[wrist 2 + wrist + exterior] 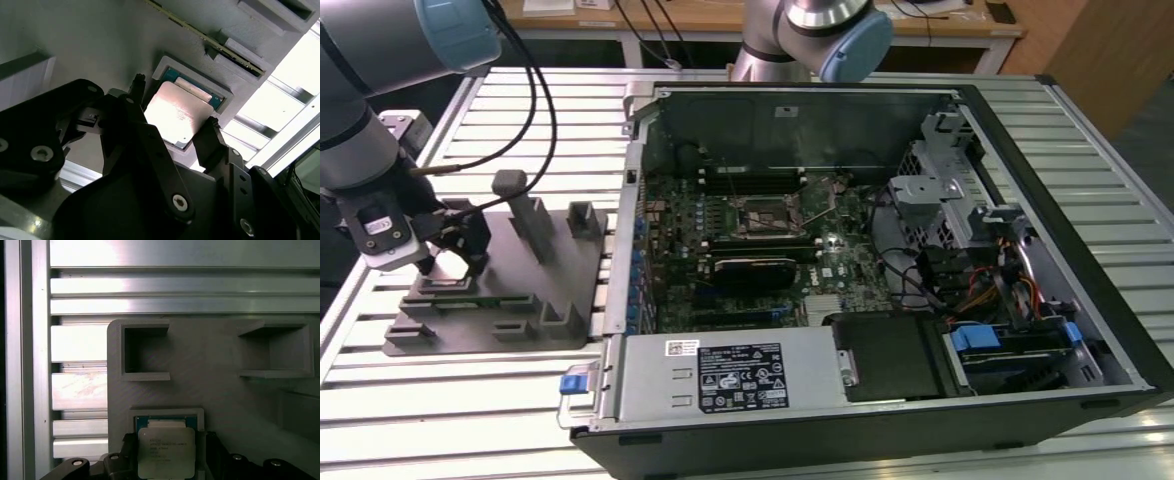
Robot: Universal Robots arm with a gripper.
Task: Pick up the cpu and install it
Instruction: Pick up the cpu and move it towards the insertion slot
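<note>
While the gripper (451, 266) straddles the chip (166, 452), seated in a recess of the grey tray (520, 290) at the exterior view's left, whether it has closed cannot be told. An uneven grip could tilt or drop the chip. Misalignment at the far socket (765, 215) could bend contacts.

1. cpu (166, 452): smooth, shiny silver metal top;
2. holder (210, 370): matt grey plastic, finely lined;
3. table (80, 340): bright ribbed aluminium;
4. pincer (175, 107): matt black;
5. computer case (787, 130): bare grey metal inside.
</note>
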